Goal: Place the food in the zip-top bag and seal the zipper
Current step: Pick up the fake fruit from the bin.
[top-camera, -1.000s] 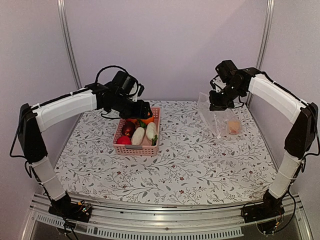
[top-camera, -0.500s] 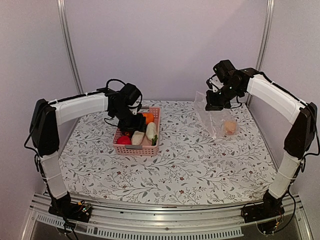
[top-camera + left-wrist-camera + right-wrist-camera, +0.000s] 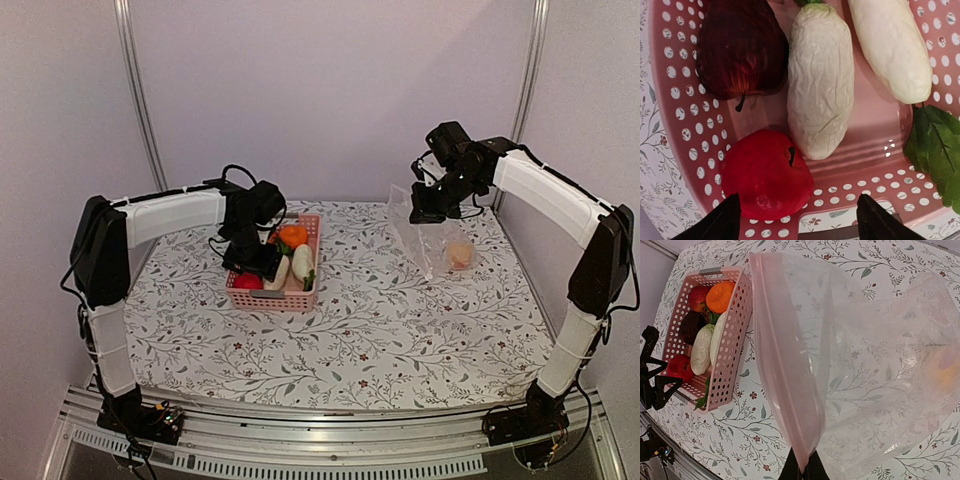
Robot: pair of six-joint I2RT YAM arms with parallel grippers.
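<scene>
The left gripper (image 3: 800,226) hangs with its fingers spread, released and empty, just above the red piece (image 3: 765,172) in the near left corner of the pink basket (image 3: 670,100). Over the last second it has swung back from the basket's far edge and dropped low over this corner, which uncovers more of the orange piece (image 3: 293,235). I judge it is lining up a pick of the red piece. Just beside that piece lie a white radish (image 3: 820,80), a second radish (image 3: 890,45) and a dark purple piece (image 3: 740,45).

The right gripper (image 3: 803,471) is clenched on the mouth edge of the zip-top bag (image 3: 855,365). It holds the bag lifted over the far right of the tabletop (image 3: 380,330) and has hardly moved. One yellowish piece (image 3: 460,253) already sits in the bag's bottom, blurred through the plastic. The zipper (image 3: 780,355) reads only as a faint pinkish strip. Whether the left fingertips touch the red piece is cut off at the frame's bottom edge.
</scene>
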